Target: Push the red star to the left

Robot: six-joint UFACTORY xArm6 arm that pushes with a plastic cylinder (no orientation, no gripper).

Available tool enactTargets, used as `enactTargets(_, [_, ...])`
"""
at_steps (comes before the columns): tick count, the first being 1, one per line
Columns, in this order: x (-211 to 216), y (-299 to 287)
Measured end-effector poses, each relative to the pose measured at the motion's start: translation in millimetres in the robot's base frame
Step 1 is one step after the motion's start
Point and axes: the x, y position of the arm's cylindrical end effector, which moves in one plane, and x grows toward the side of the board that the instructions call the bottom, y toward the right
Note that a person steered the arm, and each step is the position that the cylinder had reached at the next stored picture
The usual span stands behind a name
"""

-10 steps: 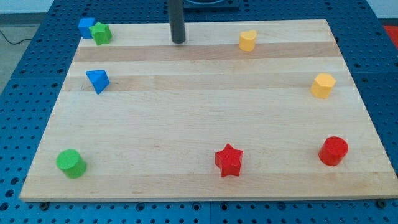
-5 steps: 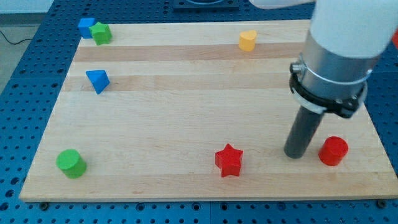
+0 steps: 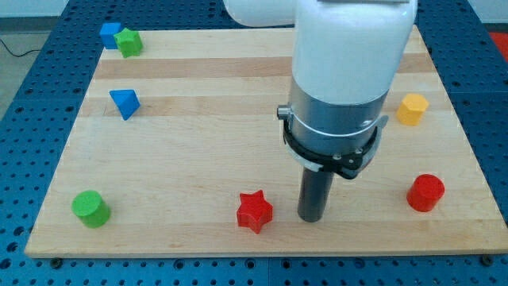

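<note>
A pale wooden table (image 3: pixel 198 159) of glued planks with visible grain lies on a blue perforated metal base (image 3: pixel 24 119), which frames it on all sides; a thin dark cable (image 3: pixel 16 49) runs at the view's left edge. The arm's wide white and grey housing (image 3: pixel 341 71) narrows to a straight dark rod, and my tip (image 3: pixel 311 218) rests on the table near the view's bottom; there is no end effector to open or close. The small red star-shaped block (image 3: pixel 255 211) sits just beside my tip on the view's left, with a narrow gap showing. A red cylinder (image 3: pixel 425 192) stands well to the right, a yellow block (image 3: pixel 412 109) above it. A green cylinder (image 3: pixel 90 208) occupies the bottom left, a blue triangular block (image 3: pixel 125 103) sits higher, and a blue block (image 3: pixel 109 33) touches a green block (image 3: pixel 128 41) at the top left corner.
</note>
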Motion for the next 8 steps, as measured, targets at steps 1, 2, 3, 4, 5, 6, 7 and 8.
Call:
enactTargets(1, [0.0,-71.0])
enactTargets(2, [0.0,-147.1])
enactTargets(3, [0.0,-173.2])
enactTargets(4, [2.8,-117.3])
enactTargets(5, [37.4,-103.6])
enactTargets(6, [39.8,-109.8])
enactTargets(7, [39.8,-170.7])
enactTargets(8, [39.7,-218.4])
